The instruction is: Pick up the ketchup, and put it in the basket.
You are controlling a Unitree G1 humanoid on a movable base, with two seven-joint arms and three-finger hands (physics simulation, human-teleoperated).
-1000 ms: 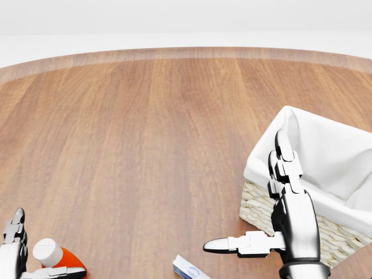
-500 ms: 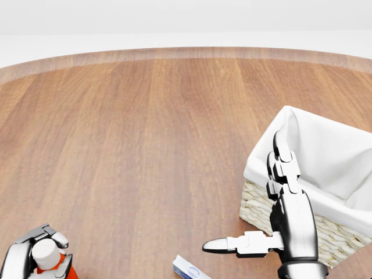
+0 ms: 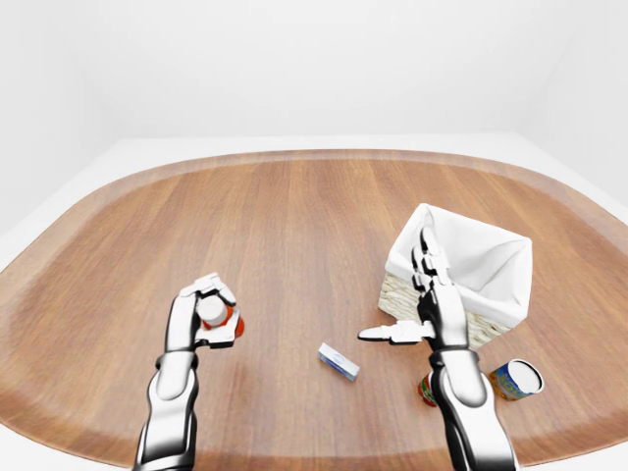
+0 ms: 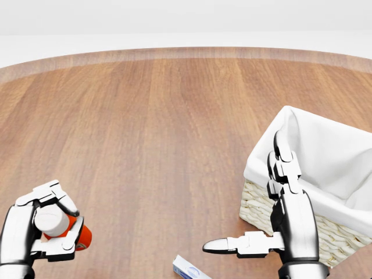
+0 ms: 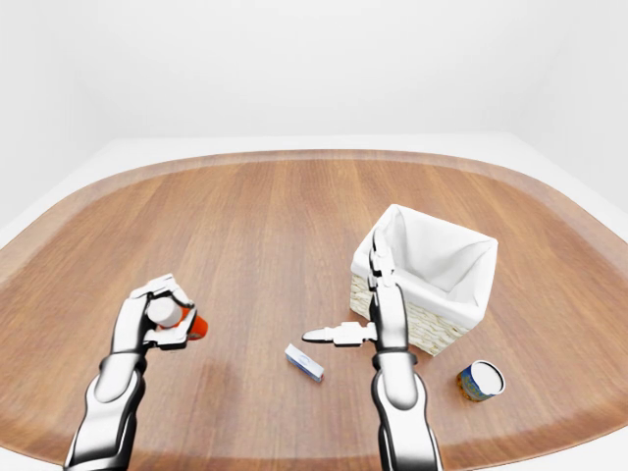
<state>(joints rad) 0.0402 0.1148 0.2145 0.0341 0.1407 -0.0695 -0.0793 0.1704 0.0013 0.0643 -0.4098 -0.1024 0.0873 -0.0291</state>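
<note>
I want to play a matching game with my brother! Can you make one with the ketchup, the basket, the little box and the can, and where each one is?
Things:
1. ketchup
2. basket
3. small blue-and-white box
4. can

Places, in the left-eye view:
A. lying on the table between the two arms
B. gripped in the left hand
C. standing upright, at the far right, below the basket
D. just above the open right hand

Pairs: 1-B, 2-D, 3-A, 4-C
</note>
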